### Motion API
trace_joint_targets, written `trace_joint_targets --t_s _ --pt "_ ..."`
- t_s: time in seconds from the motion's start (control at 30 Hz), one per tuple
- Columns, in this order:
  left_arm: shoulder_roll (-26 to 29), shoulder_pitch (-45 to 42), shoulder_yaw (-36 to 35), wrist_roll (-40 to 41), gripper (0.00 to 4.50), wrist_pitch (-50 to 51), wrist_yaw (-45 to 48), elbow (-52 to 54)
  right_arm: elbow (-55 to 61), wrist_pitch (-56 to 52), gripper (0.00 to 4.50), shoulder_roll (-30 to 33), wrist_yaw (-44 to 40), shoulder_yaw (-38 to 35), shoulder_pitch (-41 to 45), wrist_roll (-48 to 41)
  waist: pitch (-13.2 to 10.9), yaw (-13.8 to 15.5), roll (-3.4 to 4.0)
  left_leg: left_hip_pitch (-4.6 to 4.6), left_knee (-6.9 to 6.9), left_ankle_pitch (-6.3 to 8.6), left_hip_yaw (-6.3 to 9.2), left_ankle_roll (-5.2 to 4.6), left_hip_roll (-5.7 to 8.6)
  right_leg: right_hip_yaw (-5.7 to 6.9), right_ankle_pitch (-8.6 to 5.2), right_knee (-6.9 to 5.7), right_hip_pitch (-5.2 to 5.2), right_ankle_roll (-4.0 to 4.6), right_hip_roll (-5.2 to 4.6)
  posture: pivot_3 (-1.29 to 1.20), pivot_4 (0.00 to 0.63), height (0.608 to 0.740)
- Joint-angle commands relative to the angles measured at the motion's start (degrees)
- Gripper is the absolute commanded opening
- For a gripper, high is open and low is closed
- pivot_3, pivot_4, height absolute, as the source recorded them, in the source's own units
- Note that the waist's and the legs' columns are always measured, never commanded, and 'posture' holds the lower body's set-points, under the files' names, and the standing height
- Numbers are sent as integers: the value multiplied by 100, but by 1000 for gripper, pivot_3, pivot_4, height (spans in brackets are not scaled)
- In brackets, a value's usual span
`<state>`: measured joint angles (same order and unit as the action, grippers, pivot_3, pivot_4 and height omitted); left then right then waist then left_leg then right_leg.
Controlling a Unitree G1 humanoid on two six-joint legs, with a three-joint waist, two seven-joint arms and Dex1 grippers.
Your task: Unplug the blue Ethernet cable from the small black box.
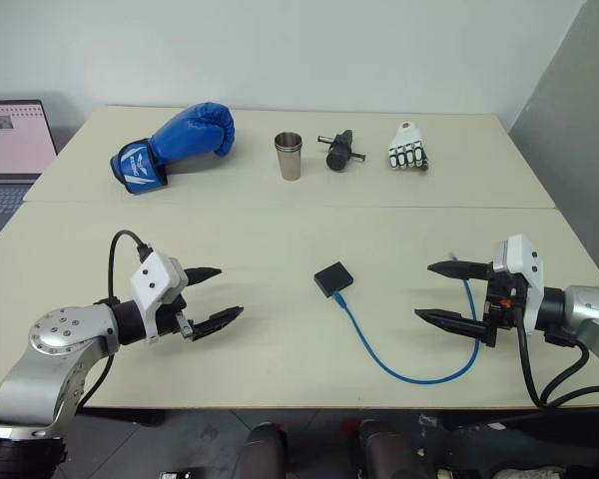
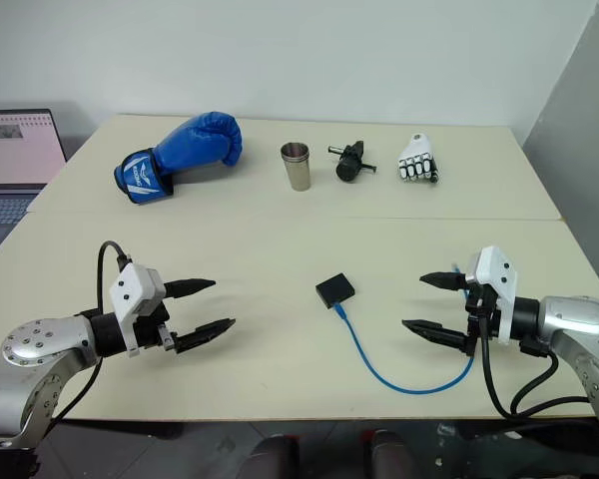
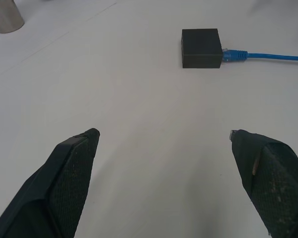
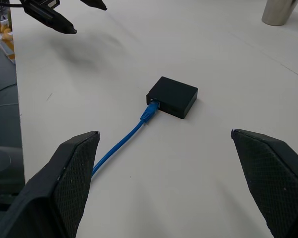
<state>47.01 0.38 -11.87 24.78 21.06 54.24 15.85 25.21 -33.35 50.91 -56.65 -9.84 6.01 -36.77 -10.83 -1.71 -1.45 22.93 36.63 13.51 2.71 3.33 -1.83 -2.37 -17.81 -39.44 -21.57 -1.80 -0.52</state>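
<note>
— Where do we stand? The small black box lies mid-table between our hands, the blue Ethernet cable still plugged into its near side and looping off toward the right gripper.

— Both hands are empty, fingers spread wide; the left gripper hovers well apart from the box.

— We'd best pin the flat matte box with the left, then pinch the plug, not the limp cord, and pull straight out.

— Agreed; the slick tabletop would let the box slide.
</note>
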Motion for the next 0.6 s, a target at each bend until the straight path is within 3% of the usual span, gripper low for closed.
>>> trace_joint_targets --t_s 0.03,0.23,0.37,0.6 --pt "54 79 -220 102 4488 24 -23 311 165 4 4494 37 -24 -10 71 -22 0 0 0 0 0 0 0 0 0 0 0 0 0 0 0 0 150 740" --pt "80 -41 -313 495 4488 49 304 340 267 -58 4494 -70 101 180 109 -22 0 1 0 0 0 0 2 0 0 1 -1 0 1 -1 0 0 150 740" --pt "447 257 -207 741 4488 82 1063 726 552 -166 4494 -259 363 443 80 6 0 -13 -1 0 0 0 0 0 -1 0 0 1 0 1 0 0 150 740" --pt "822 268 130 584 4488 -153 1721 820 845 -647 4494 -1000 1567 1751 301 817 -2 -7 4 -1 -1 0 2 0 -4 -2 -2 1 -1 -1 2 0 150 740"
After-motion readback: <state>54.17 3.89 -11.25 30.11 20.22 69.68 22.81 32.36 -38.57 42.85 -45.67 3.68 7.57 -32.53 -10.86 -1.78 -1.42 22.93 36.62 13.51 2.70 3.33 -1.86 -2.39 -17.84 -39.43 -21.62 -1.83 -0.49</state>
